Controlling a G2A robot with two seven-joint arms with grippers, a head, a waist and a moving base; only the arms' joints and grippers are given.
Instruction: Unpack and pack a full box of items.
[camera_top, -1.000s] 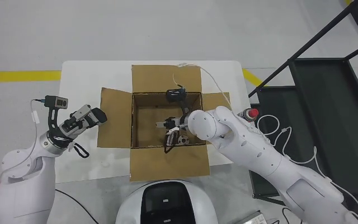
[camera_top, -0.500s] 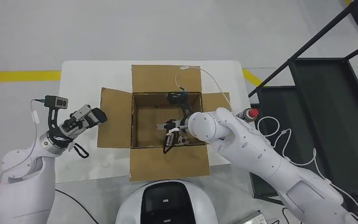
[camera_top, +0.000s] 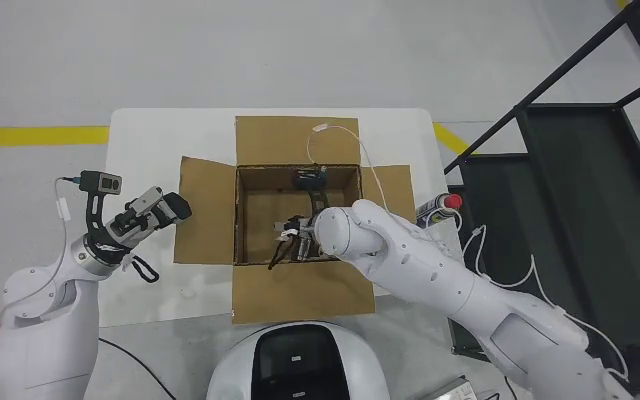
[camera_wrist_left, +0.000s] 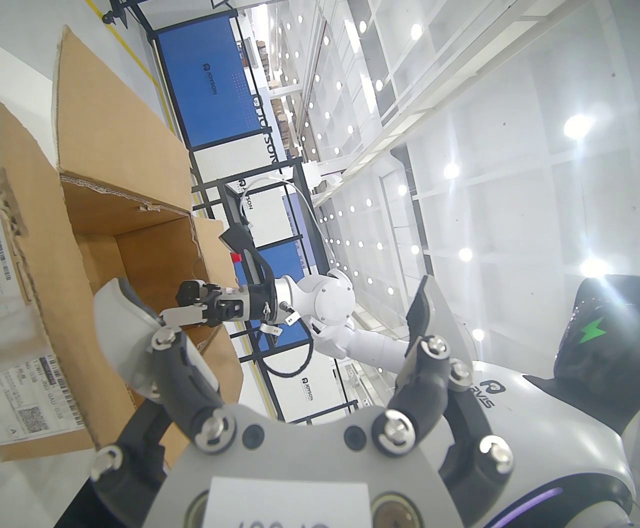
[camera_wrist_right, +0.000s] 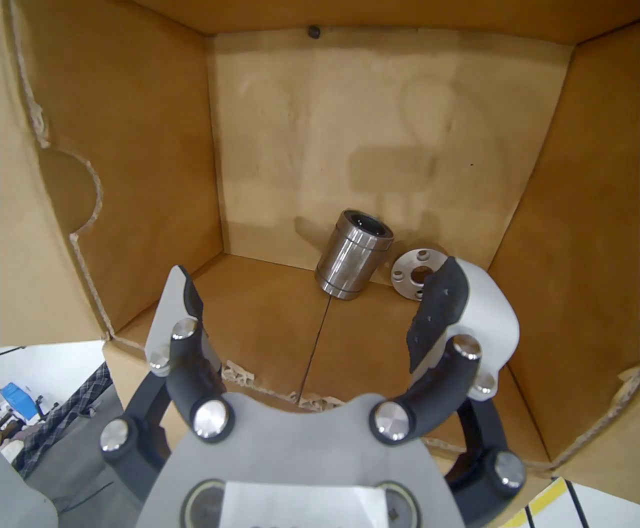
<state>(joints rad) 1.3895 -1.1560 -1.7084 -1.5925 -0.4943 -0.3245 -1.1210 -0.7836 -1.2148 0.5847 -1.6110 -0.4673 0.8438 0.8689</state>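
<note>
An open cardboard box (camera_top: 205, 212) stands in the middle of the white table. On its floor (camera_wrist_right: 260, 320), against the near wall, a shiny steel cylinder (camera_wrist_right: 354, 255) stands tilted, with a round steel flange (camera_wrist_right: 416, 271) beside it. My right gripper (camera_wrist_right: 312, 275) hangs open inside the box mouth, above and short of both parts, with nothing between its fingers. From above, the right gripper (camera_top: 285, 242) sits over the box interior. My left gripper (camera_top: 160, 210) is open and empty, held off the table beside the box's left flap. From the left wrist, the left gripper (camera_wrist_left: 270, 300) points across at the right gripper (camera_wrist_left: 187, 306).
A spray can with a red cap (camera_top: 438, 207) stands at the table's right edge. A black metal rack (camera_top: 560, 170) is on the floor to the right. A white cable (camera_top: 345, 135) arches over the box's far flap.
The right arm has moved a little down inside the box, carrying its open gripper that way. The left arm has not moved.
</note>
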